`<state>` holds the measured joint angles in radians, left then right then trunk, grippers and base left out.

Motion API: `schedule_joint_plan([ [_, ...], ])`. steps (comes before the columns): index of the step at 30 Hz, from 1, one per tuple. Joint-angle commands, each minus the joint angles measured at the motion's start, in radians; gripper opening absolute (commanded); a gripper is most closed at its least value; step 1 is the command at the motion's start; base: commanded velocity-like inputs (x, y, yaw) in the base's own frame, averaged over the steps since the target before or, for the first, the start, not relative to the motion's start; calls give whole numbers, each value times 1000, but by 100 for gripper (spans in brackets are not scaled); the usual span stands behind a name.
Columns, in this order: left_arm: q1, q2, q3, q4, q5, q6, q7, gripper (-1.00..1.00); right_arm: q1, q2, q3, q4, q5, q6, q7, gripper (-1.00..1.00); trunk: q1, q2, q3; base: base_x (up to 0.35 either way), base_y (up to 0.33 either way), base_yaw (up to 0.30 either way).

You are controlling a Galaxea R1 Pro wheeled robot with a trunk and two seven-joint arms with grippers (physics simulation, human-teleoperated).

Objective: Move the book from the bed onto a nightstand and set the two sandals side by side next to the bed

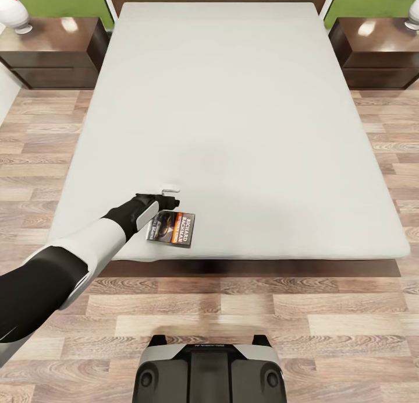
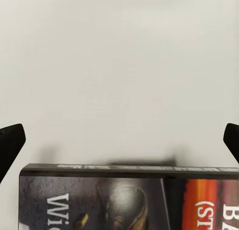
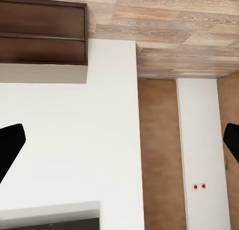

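While our left gripper (image 1: 167, 200) hovers wide open, holding nothing, the book (image 1: 172, 228) lies lower left on the bed (image 1: 244, 129). We should lower squarely and straddle its edge before closing.

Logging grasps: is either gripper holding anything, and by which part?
Nothing is held. The left gripper is open over the book; the right gripper is open too.

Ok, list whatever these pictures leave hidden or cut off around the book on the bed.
- Small dark paperback book with the orange band: in the left wrist view its lower cover is cut off by the picture's edge; full title unreadable.
- Left gripper: in the head view its black wrist blocks the fingertips, so contact with the book cannot be told.
- White rounded object on the dark brown nightstand: cropped by the head view's edge.
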<state>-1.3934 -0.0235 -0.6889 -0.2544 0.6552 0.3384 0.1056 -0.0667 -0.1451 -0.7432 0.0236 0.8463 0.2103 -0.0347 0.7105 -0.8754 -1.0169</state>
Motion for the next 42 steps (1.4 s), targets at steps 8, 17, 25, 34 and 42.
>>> schedule_joint_plan([
  [8,0,1,-8,-2,11,4,8,100,-1,-1,-8,1,10,1,-4,100,16,-29,-13,0,0,0],
  [17,-1,-1,-8,-3,11,4,7,100,-1,-1,-8,1,10,1,-4,100,16,-29,-13,0,0,0],
  [25,0,-1,-8,-3,11,3,8,100,-1,-2,-8,1,10,1,-4,100,16,-29,-13,0,0,0],
  [34,0,-2,-8,-3,11,3,7,100,-1,-2,-8,1,10,1,-4,100,16,-29,-13,-66,17,0],
  [42,0,-2,-15,-3,11,-6,7,100,-1,-2,-8,1,10,1,-4,100,16,-29,-13,-67,27,0],
])
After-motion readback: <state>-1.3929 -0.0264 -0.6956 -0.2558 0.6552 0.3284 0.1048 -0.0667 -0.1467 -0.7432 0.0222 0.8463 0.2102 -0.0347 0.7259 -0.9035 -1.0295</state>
